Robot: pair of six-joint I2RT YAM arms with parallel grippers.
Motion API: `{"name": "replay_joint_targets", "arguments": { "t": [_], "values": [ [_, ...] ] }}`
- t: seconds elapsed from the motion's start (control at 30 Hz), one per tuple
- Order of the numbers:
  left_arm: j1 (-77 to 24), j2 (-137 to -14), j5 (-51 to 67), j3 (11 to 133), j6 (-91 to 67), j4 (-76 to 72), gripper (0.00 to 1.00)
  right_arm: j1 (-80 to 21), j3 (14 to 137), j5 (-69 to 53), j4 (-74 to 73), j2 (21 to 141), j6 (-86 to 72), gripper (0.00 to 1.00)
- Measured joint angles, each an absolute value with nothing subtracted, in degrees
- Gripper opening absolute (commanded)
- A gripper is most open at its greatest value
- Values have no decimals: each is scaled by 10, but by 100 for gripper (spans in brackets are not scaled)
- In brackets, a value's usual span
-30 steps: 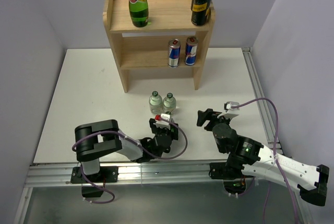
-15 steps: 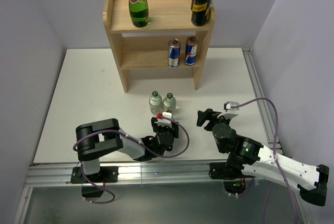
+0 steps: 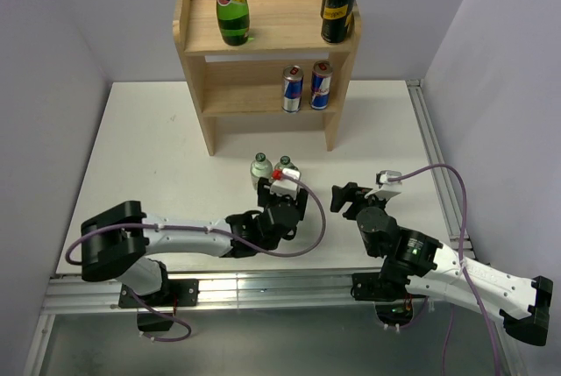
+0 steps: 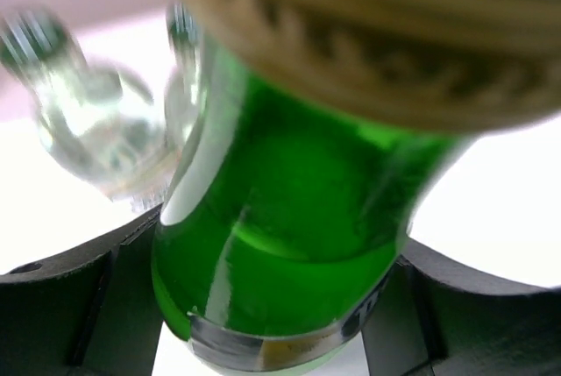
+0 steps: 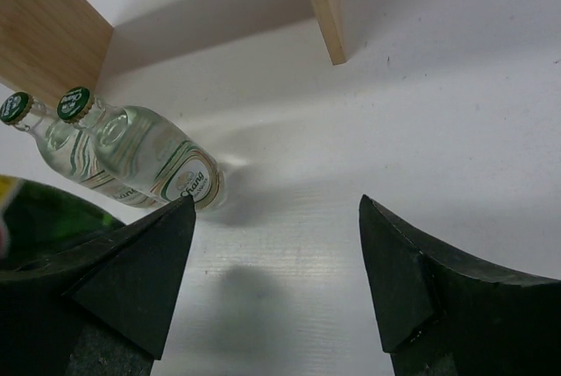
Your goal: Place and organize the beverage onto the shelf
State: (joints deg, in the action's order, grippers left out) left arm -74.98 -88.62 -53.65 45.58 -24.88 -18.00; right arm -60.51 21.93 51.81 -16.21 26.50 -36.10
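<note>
Left hand [image 3: 279,194] grips green bottle [image 4: 289,244], in front of clear bottles [image 5: 158,166]; right hand [image 5: 276,218] open.

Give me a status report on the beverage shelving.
Left gripper holding green glass bottle. Right gripper open, empty. Light-wood two-tier shelf ahead; two clear glass bottles stand between.

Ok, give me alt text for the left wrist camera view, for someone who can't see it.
A green glass bottle fills the frame, gripped between the two black fingers of the left hand, its crimped cap blurred at the top. Blurred clear bottles stand behind it at upper left on the white table.
</note>
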Motion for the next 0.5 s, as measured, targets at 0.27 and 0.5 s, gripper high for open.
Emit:
{"name": "replay_joint_targets", "arguments": {
  "t": [0.27,0.5],
  "values": [
    [-725,-853,-521,607,-168,-105,0,-605,219,518,-161,264,-361,82],
    [-642,-876,-480,812,-98,-50,0,-605,213,518,-159,260,-361,82]
  ]
}}
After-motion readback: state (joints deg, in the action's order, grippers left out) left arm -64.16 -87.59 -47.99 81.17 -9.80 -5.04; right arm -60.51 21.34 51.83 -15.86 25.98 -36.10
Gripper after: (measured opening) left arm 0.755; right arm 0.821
